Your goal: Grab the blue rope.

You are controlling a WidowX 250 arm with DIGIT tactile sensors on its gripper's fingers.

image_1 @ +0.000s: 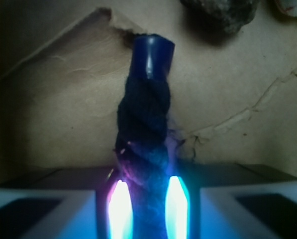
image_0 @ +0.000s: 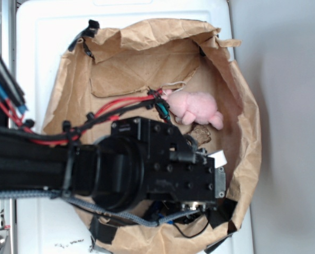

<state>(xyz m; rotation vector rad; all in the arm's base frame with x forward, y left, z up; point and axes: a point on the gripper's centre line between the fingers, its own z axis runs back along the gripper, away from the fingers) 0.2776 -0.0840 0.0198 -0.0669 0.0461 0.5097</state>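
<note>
In my wrist view, nearest me, the gripper [image_1: 144,209] has its two glowing fingers [image_1: 119,209] narrowed against the sides of the blue rope [image_1: 146,129], which runs away between them to a blunt capped end lying on brown paper [image_1: 54,109]. I judge the grasp made; next I need a gentle lift to test it. Farther off sits a rough brown lump [image_1: 223,12]. From outside, my arm [image_0: 157,164] hides the rope inside the paper bag [image_0: 247,137]; a pink plush toy [image_0: 194,108] lies at the far side.
</note>
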